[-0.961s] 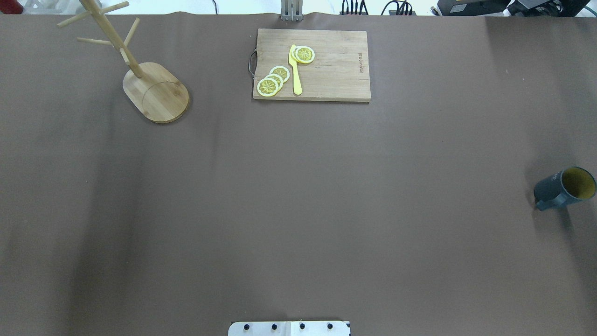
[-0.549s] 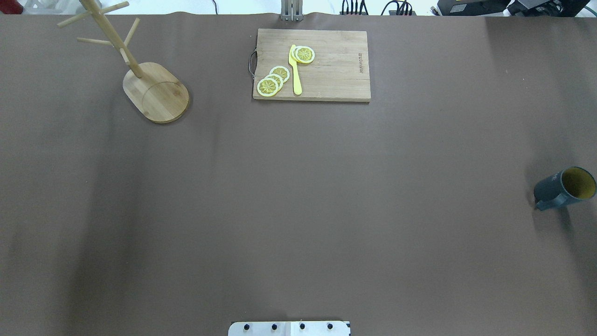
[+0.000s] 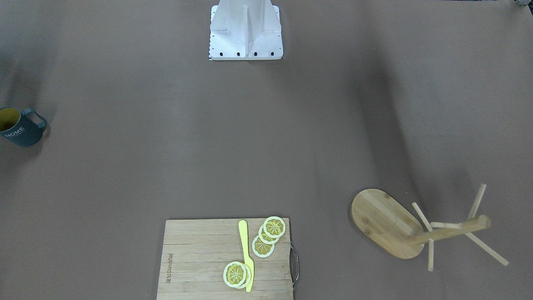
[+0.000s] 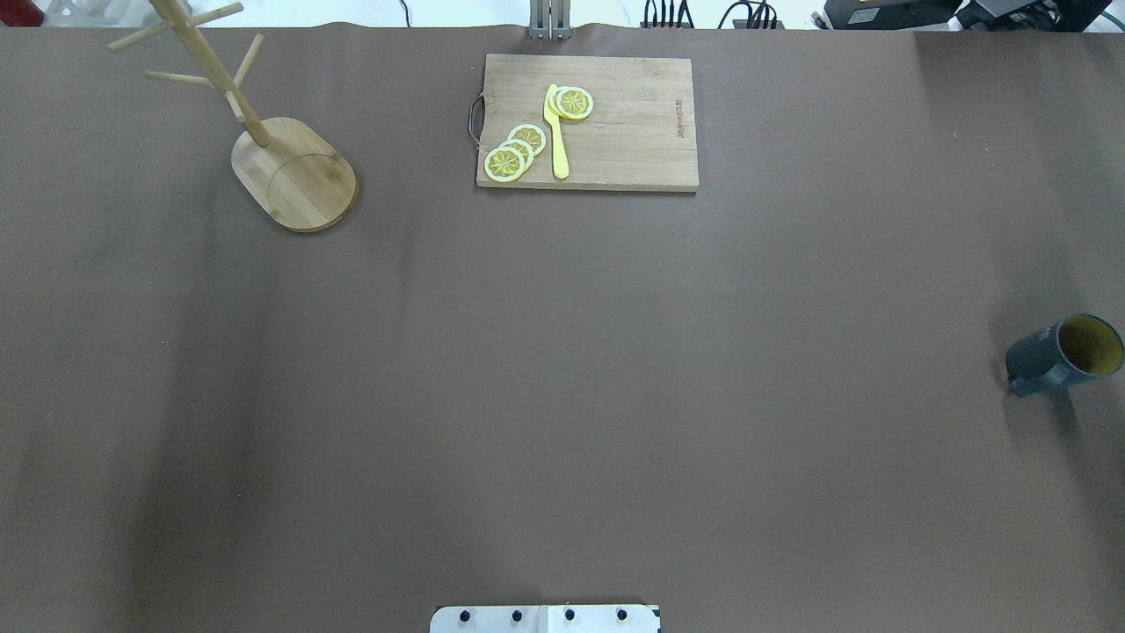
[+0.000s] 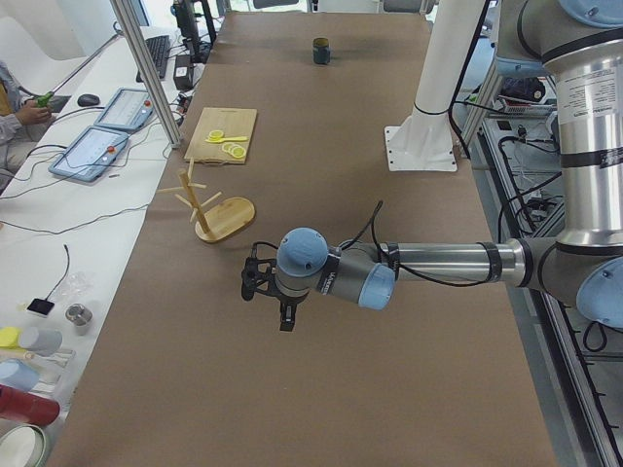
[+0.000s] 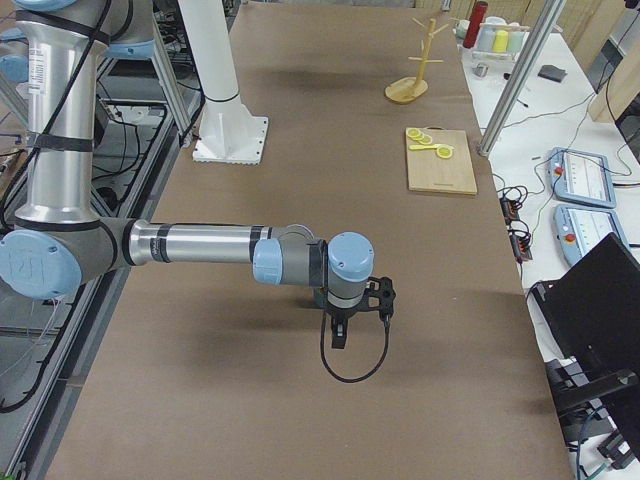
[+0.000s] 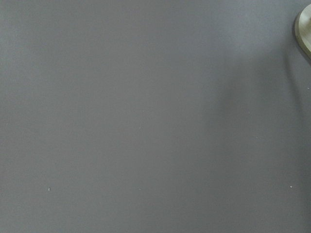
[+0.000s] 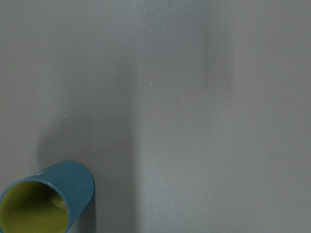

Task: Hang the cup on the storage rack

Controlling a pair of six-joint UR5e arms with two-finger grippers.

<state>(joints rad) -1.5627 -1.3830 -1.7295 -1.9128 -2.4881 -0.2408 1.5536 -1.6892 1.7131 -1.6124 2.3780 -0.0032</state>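
Overhead exterior shows no change from the frames of a second and half a second ago: the cup (image 4: 1059, 356) stands upright on the brown table (image 4: 562, 396) in the same spot, the storage rack (image 4: 294, 180) has not shifted, and neither arm has come into this view. The left gripper (image 5: 284, 321) shows only from the table's left end, hanging above bare table with its fingers pointing down. How far its jaws are parted cannot be told from there, and it holds nothing that can be seen. The storage rack (image 5: 219, 209) stands near this gripper, a little farther along the table and toward the operators' edge. The cup (image 5: 320, 51) is well apart from it, at the far end. The left wrist camera catches only a sliver of the rack's oval base (image 7: 305, 24) at its upper right corner. The right gripper (image 6: 340, 335) shows only from the table's right end, also hanging over the table, its opening likewise impossible to judge. Its wrist camera has the cup (image 8: 48, 199) at the lower left corner, yellow inside showing, off to one side of the gripper. Well beyond both grippers lies a cutting board (image 4: 615, 132) bearing lemon slices (image 4: 514, 151) and a yellow knife (image 4: 556, 141).
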